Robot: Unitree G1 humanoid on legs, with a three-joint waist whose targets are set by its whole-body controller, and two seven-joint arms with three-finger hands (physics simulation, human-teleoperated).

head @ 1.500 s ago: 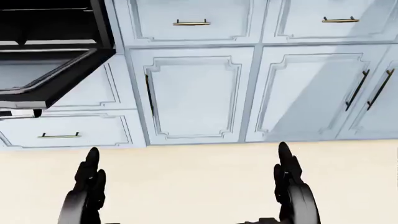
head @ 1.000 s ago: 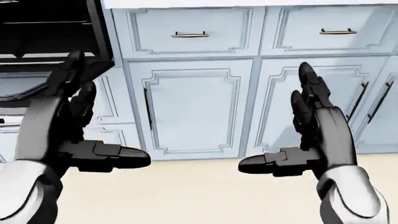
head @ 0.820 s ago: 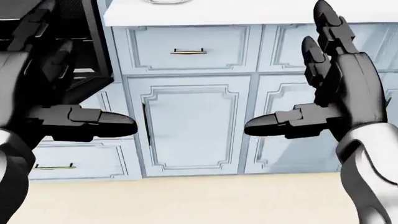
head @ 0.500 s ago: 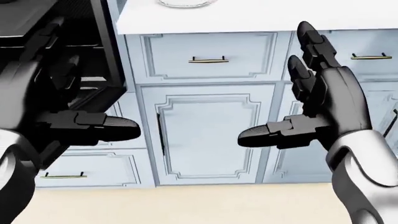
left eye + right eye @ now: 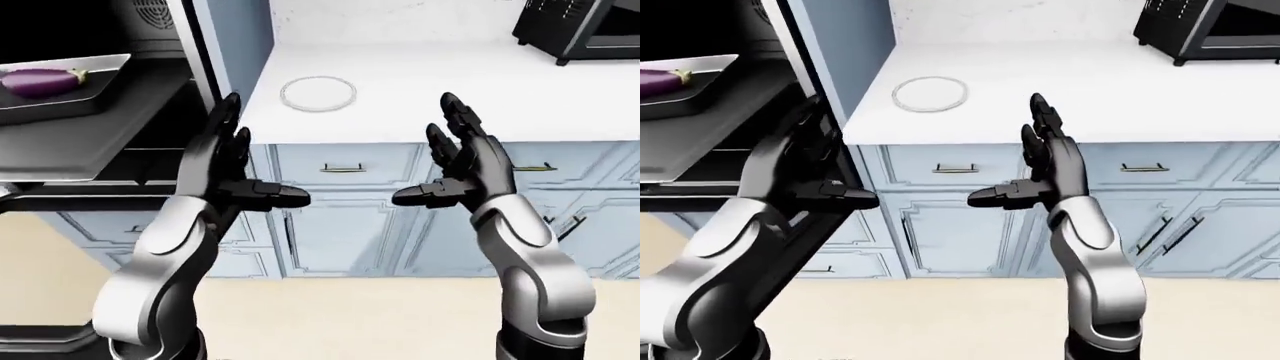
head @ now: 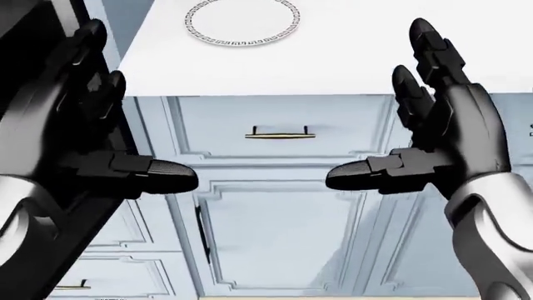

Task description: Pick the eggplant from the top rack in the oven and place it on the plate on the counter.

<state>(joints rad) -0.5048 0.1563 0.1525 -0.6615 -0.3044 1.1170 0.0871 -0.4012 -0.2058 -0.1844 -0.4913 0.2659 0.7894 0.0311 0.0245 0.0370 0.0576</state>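
Note:
A purple eggplant (image 5: pixel 42 81) lies on a grey tray (image 5: pixel 95 91) on the top rack of the open oven, at the upper left of the left-eye view. A white plate (image 5: pixel 318 94) with a patterned rim sits on the white counter (image 5: pixel 450 82), to the right of the oven. Both hands are raised below the counter edge, palms facing each other. My left hand (image 5: pixel 245 161) is open, well right of and below the eggplant. My right hand (image 5: pixel 435 161) is open too, with nothing in it.
A black toaster oven (image 5: pixel 580 26) stands at the counter's upper right. Light blue drawers and cabinet doors (image 6: pixel 279 237) with brass handles run under the counter. The oven's open door (image 5: pixel 70 169) juts out at lower left. Beige floor (image 5: pixel 350 315) lies below.
The camera has tilted up from the floor and cabinets to the counter edge and plate. Both hands have risen into view and stay open.

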